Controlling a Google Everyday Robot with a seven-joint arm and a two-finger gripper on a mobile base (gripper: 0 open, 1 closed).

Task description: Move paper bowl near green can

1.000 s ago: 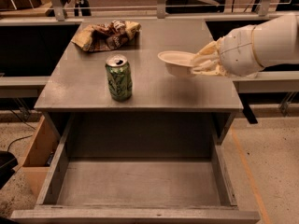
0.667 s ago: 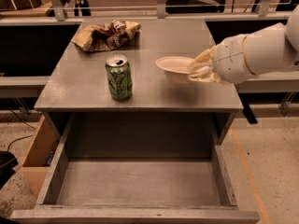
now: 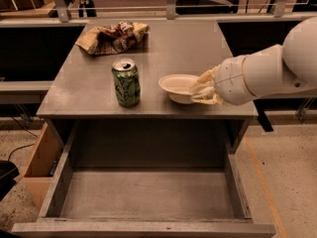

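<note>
The green can (image 3: 126,82) stands upright near the front of the grey tabletop, left of centre. The off-white paper bowl (image 3: 177,87) sits low at the table surface just right of the can, a small gap between them. My gripper (image 3: 200,90) reaches in from the right on a white arm and is shut on the bowl's right rim.
A yellow-brown wrinkly snack bag (image 3: 113,36) lies at the back left of the table (image 3: 198,43). An open drawer (image 3: 148,192) juts out below the table's front edge. A cardboard box (image 3: 42,162) stands on the floor at left.
My gripper has carried the bowl left and down toward the front of the table, closer to the can. The can and bag have not moved.
</note>
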